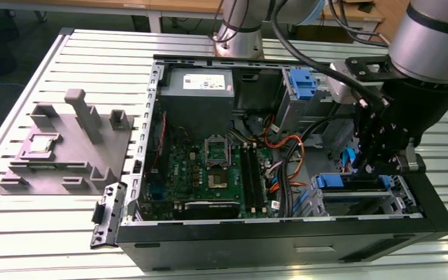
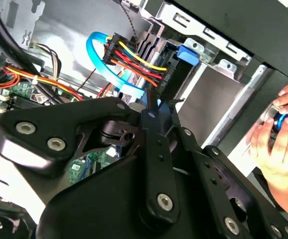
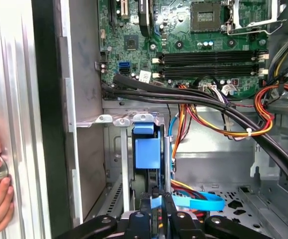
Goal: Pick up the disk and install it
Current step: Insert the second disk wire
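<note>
The disk (image 3: pixel 146 149) stands on edge in the drive cage (image 1: pixel 356 195) at the front corner of the open computer case, on the exterior view's right. Its blue side rail (image 1: pixel 339 181) shows at the top of the cage. My gripper (image 1: pixel 370 169) hangs straight above that cage. In the first wrist view its black fingers (image 3: pixel 170 215) are a little apart in line with the disk, so the gripper (image 3: pixel 157 211) is not shut on it. The second wrist view has the gripper (image 2: pixel 154 112) with its fingertips close together, and the linkage hides most of the disk.
A blue data cable and a red-yellow power bundle (image 2: pixel 129 55) run close by the cage. A second blue bracket (image 1: pixel 303 81) sits further back, the motherboard (image 1: pixel 208 169) mid-case. A grey fixture (image 1: pixel 68 146) lies outside. A person's hand (image 2: pixel 278 134) rests on a blue-ringed knob beside the case.
</note>
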Available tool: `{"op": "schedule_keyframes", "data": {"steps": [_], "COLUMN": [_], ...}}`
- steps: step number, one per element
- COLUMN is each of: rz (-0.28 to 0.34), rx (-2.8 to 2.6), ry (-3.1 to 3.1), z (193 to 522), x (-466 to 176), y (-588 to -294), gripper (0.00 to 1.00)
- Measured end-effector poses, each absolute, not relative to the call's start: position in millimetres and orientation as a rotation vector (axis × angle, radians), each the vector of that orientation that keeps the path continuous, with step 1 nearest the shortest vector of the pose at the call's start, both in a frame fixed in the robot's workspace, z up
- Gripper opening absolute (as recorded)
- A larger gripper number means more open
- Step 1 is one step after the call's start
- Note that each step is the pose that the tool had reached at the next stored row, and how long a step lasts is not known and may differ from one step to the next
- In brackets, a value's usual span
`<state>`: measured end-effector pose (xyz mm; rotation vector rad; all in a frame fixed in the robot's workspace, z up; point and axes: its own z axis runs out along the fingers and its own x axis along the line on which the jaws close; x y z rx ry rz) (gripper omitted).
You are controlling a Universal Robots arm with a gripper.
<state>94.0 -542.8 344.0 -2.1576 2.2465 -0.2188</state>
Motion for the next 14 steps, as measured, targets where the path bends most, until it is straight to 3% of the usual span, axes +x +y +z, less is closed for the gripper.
{"op": "schedule_keyframes", "data": {"steps": [3,5,14], "rz": [-0.216,-0.215,-0.214], "rx": [-2.158,-2.158,-2.158], "ry": [2.247,2.247,2.247], "z": [349.1,349.3,349.4], "x": [94.0,94.0,94.0], "y": [-542.8,-542.8,-542.8], "gripper": [0.22,0.10,0.10]}}
